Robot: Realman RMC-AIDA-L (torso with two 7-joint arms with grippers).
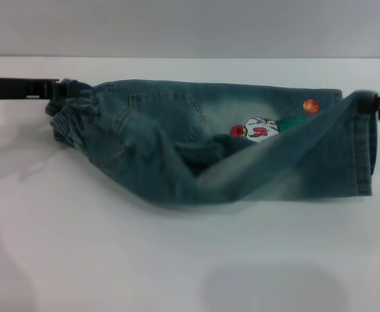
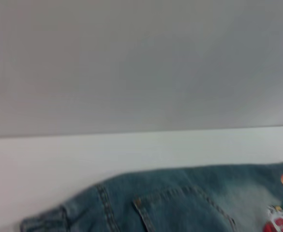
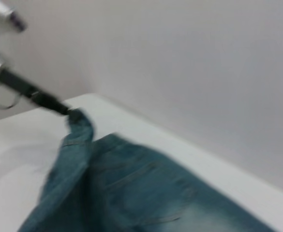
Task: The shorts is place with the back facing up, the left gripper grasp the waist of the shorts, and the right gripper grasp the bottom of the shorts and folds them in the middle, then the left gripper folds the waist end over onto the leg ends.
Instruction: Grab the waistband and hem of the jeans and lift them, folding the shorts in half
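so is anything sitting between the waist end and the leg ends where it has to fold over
Nothing visible does. Between the waist, pinched by the left claw, and the leg ends, held by the right claw, lies only the shorts' own denim.

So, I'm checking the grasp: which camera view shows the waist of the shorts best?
The head view: the ruffled waist shows whole, pinched at its far corner by the left gripper. The right wrist view shows a wide stretch of blurred denim, with a lifted corner at the left gripper's tip. The left wrist view catches just an edge of the shorts.
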